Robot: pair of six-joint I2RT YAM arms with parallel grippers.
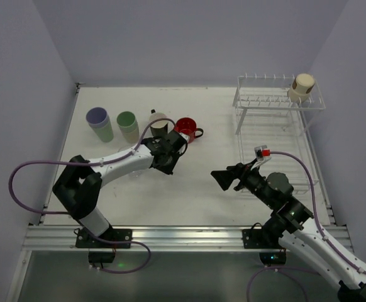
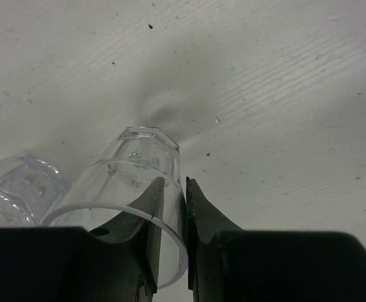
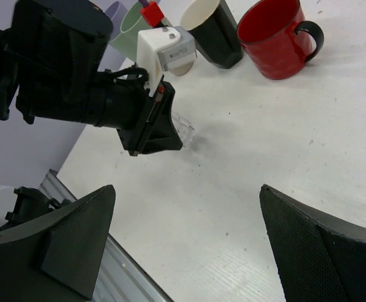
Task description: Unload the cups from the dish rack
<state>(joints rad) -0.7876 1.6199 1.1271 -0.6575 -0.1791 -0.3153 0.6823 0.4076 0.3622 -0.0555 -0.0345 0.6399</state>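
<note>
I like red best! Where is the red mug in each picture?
Top external: red mug just above the picture's centre.
Left wrist: not in it; the left tool pinches a clear glass.
Right wrist: top right.
Landmark: the black mug beside it, both views.

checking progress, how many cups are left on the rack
1: a beige tumbler on the upper tier of the dish rack, at its far right end. A clear glass among the wires could go unseen.
</note>
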